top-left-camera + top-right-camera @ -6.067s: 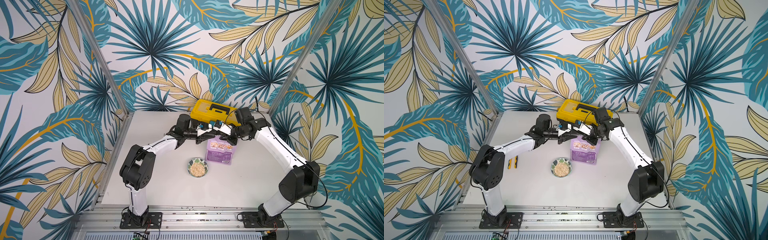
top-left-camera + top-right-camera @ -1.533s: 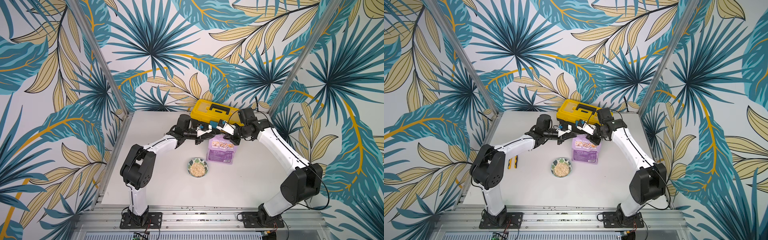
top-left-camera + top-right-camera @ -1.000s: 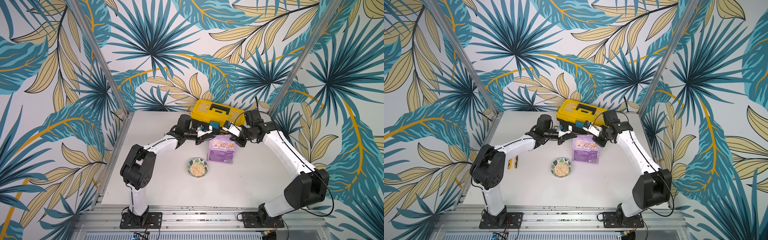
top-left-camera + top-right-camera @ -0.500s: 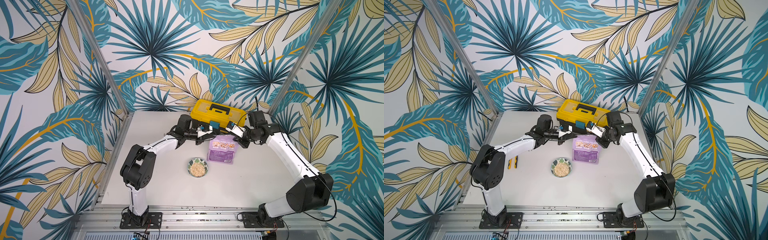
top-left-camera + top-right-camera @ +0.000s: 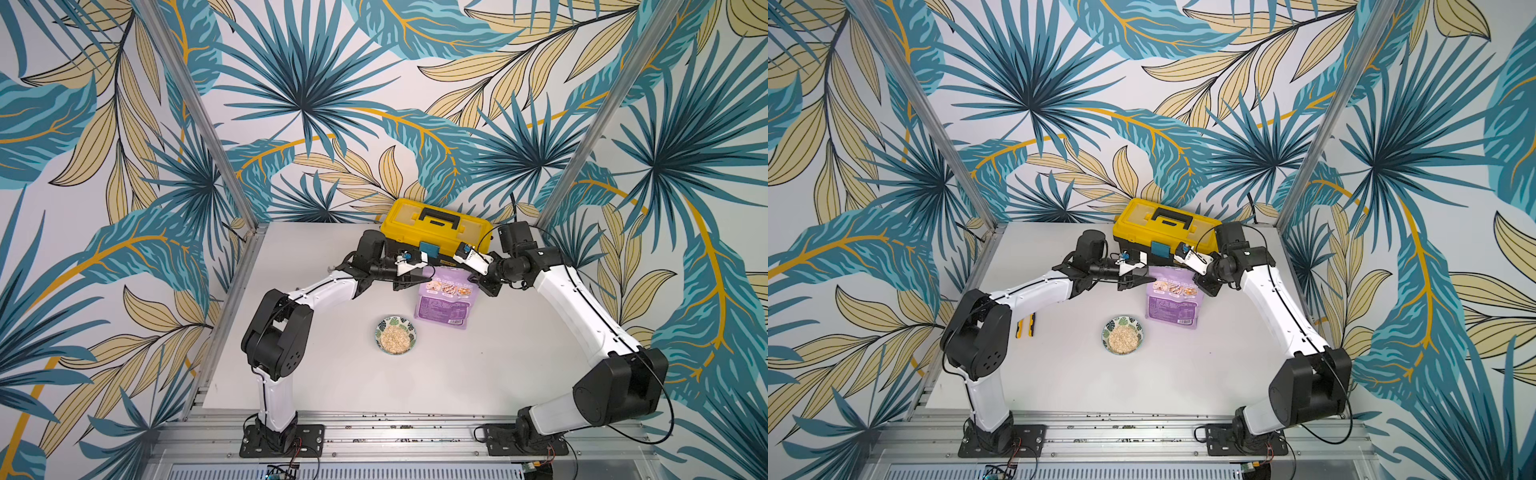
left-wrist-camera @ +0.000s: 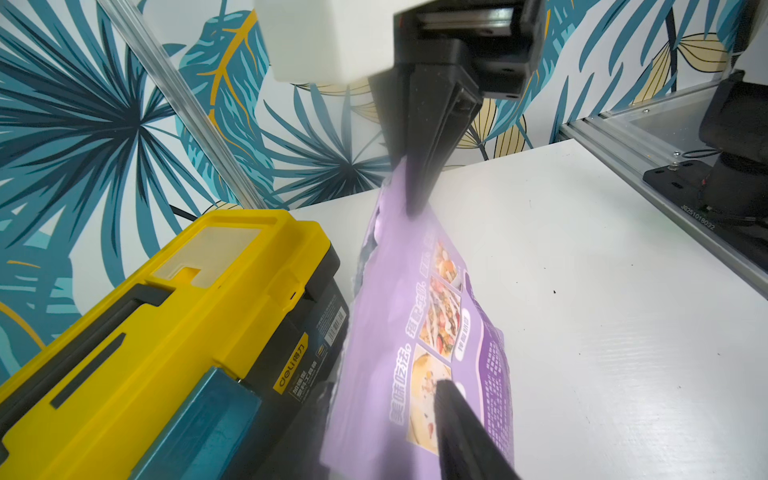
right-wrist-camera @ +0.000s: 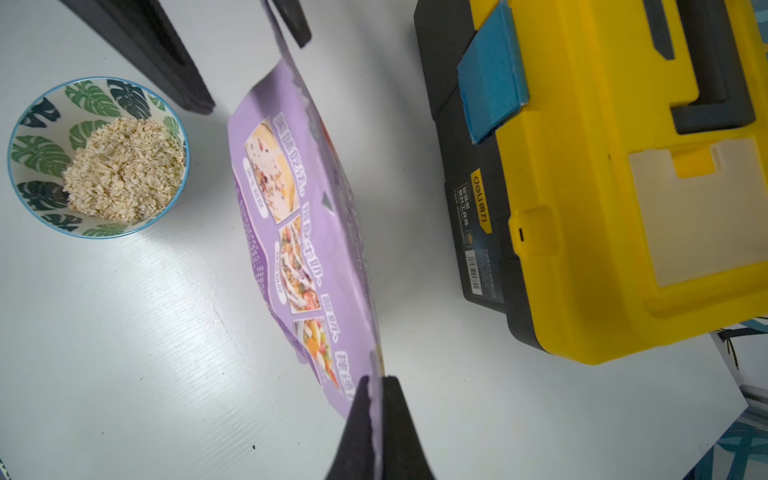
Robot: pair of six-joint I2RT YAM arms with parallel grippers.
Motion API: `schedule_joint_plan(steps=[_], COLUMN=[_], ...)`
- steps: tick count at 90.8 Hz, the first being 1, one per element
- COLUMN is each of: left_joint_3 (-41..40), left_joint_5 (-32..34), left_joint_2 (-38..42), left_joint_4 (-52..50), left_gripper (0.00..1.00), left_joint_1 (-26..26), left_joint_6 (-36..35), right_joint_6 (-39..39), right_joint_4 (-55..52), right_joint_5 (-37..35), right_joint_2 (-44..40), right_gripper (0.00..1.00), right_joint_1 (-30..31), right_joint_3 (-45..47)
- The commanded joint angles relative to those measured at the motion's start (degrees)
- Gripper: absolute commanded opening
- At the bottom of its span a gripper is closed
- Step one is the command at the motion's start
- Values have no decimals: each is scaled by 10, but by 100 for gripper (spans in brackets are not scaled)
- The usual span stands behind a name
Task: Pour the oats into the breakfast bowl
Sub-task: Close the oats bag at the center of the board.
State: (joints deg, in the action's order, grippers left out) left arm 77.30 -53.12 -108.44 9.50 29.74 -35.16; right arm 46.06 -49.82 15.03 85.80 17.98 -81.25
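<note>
Two sets of fingers at the pouch's (image 5: pixel 444 305) top corners: right fingers (image 7: pixel 401 419) clamped on one corner, left fingers (image 7: pixel 158 62) apart, astride the other, no grip. Pouch upright on table (image 5: pixel 332 374), just before toolbox (image 5: pixel 436 226), top edge running arm to arm. Bowl (image 7: pixel 37 153) near pouch's foot, apart from it, on left arm's side; heap of oats (image 7: pixel 124 170) inside, below rim. Judged: pouring done, release in hand; tipping risk on right release.

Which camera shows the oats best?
The right wrist view: the oats lie heaped in the leaf-patterned bowl, close up, flakes distinct. Both top views show only a small beige patch; the left wrist view misses them.
</note>
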Motion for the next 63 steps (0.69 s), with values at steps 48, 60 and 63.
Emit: schedule_joint_plan(steps=[48,60,63], left_joint_3=[82,80,80], left_joint_5=[-12,-11,-11], left_joint_2=[-63,-54,-53], left_joint_4=[-33,-51,-54], left_gripper=[1,0,0], left_joint_1=[18,18,18], left_joint_6=[1,-14,-18], right_joint_6=[-7,-1,-1], right_joint_4=[-1,-1,-1], right_joint_5=[1,-38,-34], right_joint_2=[-24,-46,-49], right_gripper=[19,26,27], right_joint_1=[-3,-11,-12], right_joint_3=[11,27,29])
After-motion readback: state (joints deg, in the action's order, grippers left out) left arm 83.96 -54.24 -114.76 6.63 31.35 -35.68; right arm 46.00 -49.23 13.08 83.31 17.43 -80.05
